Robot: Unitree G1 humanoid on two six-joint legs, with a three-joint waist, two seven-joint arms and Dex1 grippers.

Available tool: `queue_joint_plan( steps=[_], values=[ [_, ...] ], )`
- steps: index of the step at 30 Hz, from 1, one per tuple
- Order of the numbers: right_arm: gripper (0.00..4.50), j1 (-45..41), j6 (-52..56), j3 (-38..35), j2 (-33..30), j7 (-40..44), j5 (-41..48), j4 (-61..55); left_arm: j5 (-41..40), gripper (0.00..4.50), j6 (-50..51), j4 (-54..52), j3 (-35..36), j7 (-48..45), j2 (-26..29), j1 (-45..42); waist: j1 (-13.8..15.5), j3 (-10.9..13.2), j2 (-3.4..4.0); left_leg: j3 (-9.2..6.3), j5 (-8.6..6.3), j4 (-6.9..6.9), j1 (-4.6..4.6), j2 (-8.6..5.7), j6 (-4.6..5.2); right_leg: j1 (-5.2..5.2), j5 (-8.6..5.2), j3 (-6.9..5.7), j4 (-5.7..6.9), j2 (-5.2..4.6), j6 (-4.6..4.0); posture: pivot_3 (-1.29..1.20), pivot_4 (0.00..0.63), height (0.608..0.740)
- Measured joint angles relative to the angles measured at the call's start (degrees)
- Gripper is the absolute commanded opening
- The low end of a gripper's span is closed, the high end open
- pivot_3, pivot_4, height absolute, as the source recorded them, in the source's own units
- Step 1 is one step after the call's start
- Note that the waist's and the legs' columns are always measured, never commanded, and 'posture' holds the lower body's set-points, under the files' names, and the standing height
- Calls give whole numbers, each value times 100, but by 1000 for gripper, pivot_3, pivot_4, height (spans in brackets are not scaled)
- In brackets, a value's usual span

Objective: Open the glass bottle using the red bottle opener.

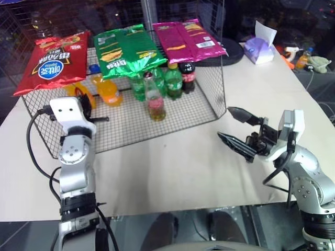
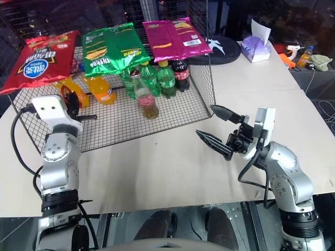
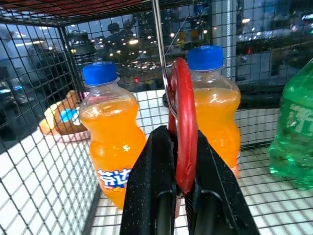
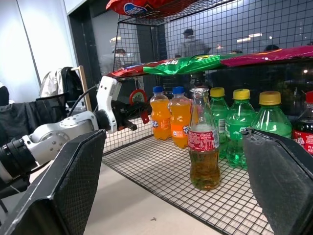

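Left wrist: left hand (image 3: 182, 196) clamps red bottle opener (image 3: 185, 122).

Beige table (image 1: 172, 172) against dark, cluttered surroundings.

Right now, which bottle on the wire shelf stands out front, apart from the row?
The glass bottle: clear, pale yellow liquid, red label, crown cap. The orange soda bottles and green bottles line up behind it.
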Motion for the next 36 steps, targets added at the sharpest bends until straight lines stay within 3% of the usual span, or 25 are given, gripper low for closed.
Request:
queue_joint_plan(
  steps=[22, 28, 36],
  values=[
    [4500, -65, -162, 67, 55, 191, -192, 392, -1417, 116, -71, -581, 117, -1029, -223, 472, 106, 0, -4, -2, 0, 4, -2, -1, 0, 1, 0, -2, 0, 4, 0, 0, 150, 740],
    [4500, -12, -185, 98, 88, 183, -250, 392, -1705, 116, 178, -691, 52, -1173, -224, 403, 102, 0, -4, 0, 0, 4, -2, -1, 0, 1, 0, -1, 1, 6, 0, 0, 150, 740],
    [4500, 30, -35, 289, 108, 125, -308, 391, -2967, 116, 1337, -1381, -645, -2225, -233, 742, 73, 0, -4, -1, 0, 4, -1, 1, 0, 1, 0, -1, 1, 7, 0, 0, 150, 740]
  ],
)
